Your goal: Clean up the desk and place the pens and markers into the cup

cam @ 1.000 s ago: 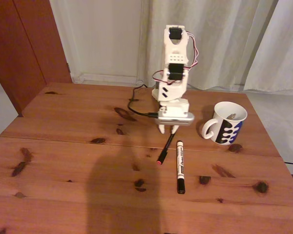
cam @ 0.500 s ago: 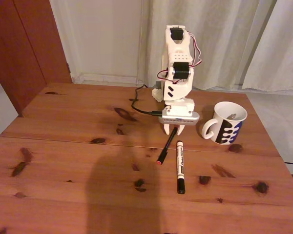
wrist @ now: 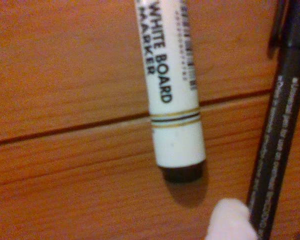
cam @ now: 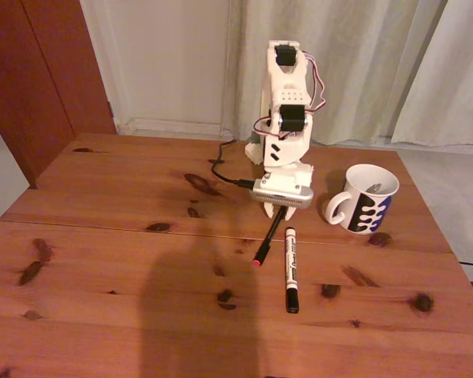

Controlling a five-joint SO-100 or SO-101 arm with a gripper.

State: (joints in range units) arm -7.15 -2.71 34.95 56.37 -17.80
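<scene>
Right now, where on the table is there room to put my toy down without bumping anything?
In the fixed view, the desk is bare on the whole left side, from the far left corner to the near edge, and along the front below the white marker. It is crowded in the middle-right: the gripper hangs over the black pen, with the cup close beside.

Reddish-brown knotty pine surface [cam: 102, 236], seamed. Slim black pen with red tip [cam: 268, 239] and white board marker with black cap [cam: 290, 270], flat, side by side. White blue-blotched ceramic mug [cam: 366, 198], upright, right in fixed view.
</scene>
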